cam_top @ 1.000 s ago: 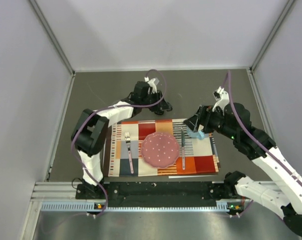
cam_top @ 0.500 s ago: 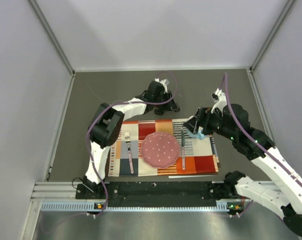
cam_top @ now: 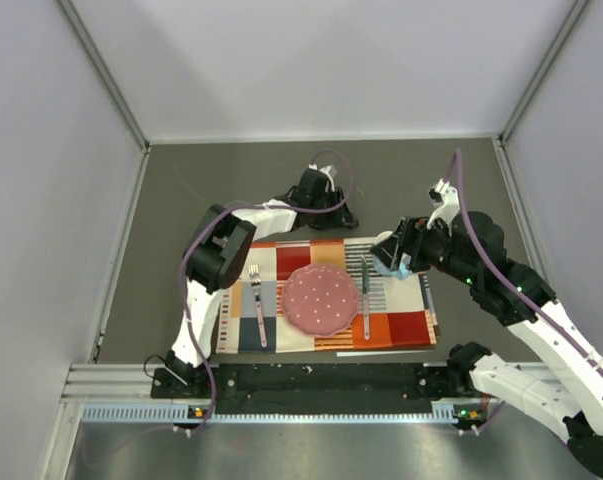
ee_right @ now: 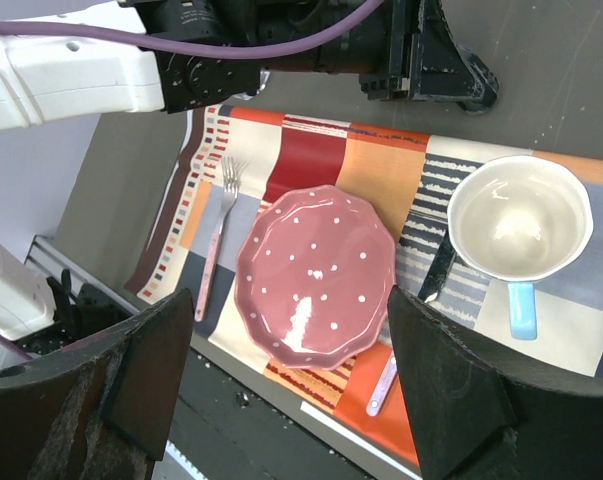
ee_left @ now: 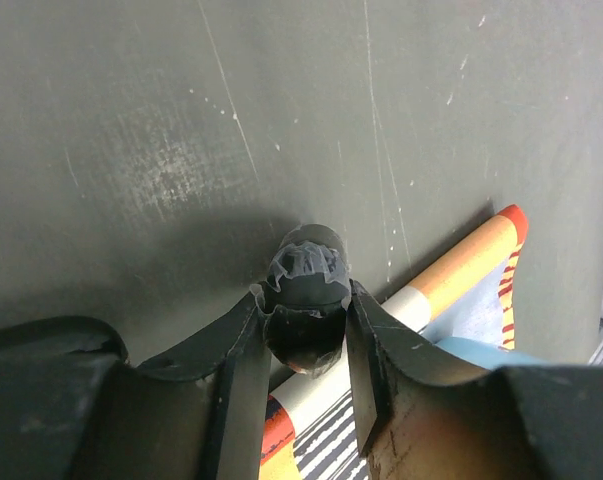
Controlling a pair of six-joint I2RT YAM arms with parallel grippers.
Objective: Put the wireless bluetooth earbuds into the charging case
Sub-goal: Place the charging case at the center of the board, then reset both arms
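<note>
The left arm has swung to its right along the far edge of the placemat (cam_top: 401,325), and its wrist now sits low over the bare table (cam_top: 181,190) just beyond the mat. The right arm has hardly shifted.

The left gripper (ee_left: 306,300) is pinched nearly closed on a small dark rounded thing with a pale, crinkled tip. From its size and shape I take it to be an earbud (ee_left: 306,262). It is held right at the fingertips, close above the dark tabletop. I cannot tell whether it touches the surface. The second earbud does not show in any view. I cannot make out the case either, and it may be hidden behind the left wrist.

The right gripper (cam_top: 391,255) hangs over the far side of the mat with its jaws wide apart and nothing between them. Below it lie the pink plate (ee_right: 316,275), the mug (ee_right: 521,215) and a fork (ee_right: 216,235), none of which belong to this job.

The step in hand looks like setting one picked-up earbud down on the bare table, so the task seems to be in its early or middle part, with nothing seated yet. Next, the left arm needs to let go of the earbud there and lift away. The grip is slight and the earbud glossy, so it could twist or slip. The free right gripper could steady the case.
</note>
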